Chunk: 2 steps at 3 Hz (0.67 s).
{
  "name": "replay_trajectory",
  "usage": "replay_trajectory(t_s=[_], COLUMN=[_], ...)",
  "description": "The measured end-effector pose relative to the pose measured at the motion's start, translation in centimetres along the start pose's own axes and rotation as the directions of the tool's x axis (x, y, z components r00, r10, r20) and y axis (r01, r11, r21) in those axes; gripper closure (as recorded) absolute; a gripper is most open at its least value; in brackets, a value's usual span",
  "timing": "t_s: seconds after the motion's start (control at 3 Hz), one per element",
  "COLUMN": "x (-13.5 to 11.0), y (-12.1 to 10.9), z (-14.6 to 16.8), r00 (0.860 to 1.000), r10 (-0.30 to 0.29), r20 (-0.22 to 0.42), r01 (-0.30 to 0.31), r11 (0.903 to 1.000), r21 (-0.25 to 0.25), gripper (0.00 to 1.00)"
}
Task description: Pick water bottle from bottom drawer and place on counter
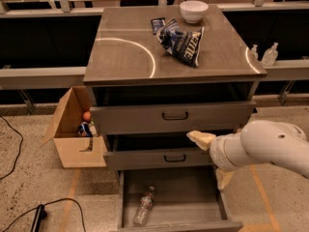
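Clearly pre-grasp, with gripper (pixel 206 161) spread wide, empty (by middle drawer (pixel 145 159)); next, lower leftward into bottom drawer (pixel 189 198) onto water bottle (pixel 144 208).

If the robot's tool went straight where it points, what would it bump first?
Probably the bottom drawer: the open tool points mostly down, tilted somewhat left, higher than the water bottle in the bottom drawer. Depth is hard to judge.
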State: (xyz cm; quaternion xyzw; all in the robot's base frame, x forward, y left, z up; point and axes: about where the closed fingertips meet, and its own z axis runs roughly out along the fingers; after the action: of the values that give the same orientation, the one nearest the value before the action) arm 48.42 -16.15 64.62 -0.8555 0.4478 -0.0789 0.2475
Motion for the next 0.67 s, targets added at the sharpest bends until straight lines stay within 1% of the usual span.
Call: replay_trajectory(t_s=[0.33, 0.67], x=[0.34, 0.32], y=[1.44, 1.39], z=[3.86, 3.81], r00=[0.991, 0.991], r10=[-0.121, -0.119], r20=[0.058, 0.057], r01=[0.122, 0.120], r11=[0.9925, 0.9927], r21=[-0.010, -0.010], gripper=[0.00, 0.00])
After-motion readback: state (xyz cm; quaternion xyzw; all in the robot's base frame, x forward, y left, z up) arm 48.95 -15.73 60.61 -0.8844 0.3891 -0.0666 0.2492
